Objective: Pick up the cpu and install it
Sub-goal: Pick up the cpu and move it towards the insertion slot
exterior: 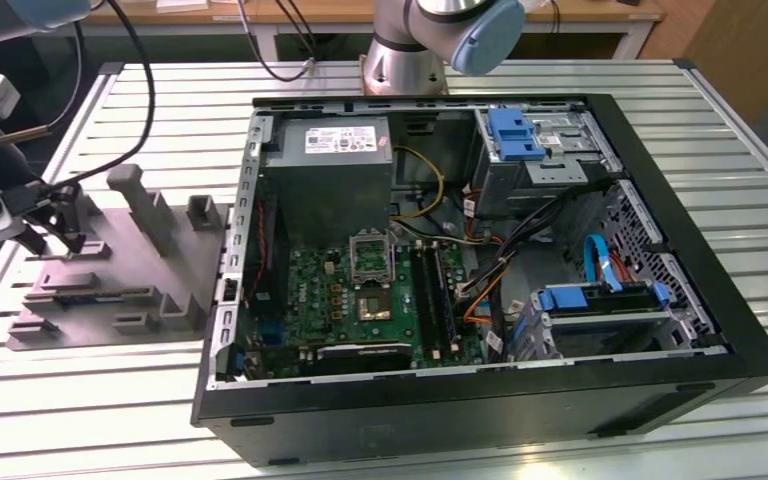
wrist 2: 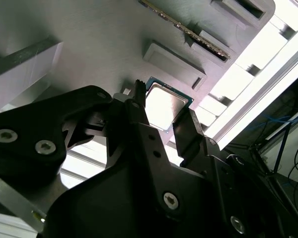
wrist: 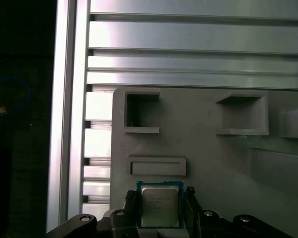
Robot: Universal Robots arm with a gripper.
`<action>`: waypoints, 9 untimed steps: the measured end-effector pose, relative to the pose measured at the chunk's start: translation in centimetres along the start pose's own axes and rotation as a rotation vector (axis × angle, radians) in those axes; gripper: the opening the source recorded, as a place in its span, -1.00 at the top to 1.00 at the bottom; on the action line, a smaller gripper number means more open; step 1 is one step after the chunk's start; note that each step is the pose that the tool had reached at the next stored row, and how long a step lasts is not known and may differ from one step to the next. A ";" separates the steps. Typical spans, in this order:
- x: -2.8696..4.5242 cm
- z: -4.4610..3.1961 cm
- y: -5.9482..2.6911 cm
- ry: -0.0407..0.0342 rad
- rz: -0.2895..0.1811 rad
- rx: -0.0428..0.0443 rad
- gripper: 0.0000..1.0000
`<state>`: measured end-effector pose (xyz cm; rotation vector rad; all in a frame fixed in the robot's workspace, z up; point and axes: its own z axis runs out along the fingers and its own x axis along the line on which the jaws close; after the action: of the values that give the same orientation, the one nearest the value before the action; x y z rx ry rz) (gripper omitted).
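low over the grey fixture tray, the gripper clamps the cpu — two black fingers narrowed onto its opposite edges, the silvery chip square between them — with the open computer case well apart from the fingers.

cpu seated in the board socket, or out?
Out. The cpu is at the gripper, over the grey holder, outside the computer case.

One cpu; one tray; one computer.
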<state>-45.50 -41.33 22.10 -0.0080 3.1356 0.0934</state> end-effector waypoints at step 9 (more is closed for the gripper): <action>0.00 -0.33 0.02 -0.0001 0.000 -0.0001 0.06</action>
<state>-45.50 -41.33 22.43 -0.0080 3.1354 0.0935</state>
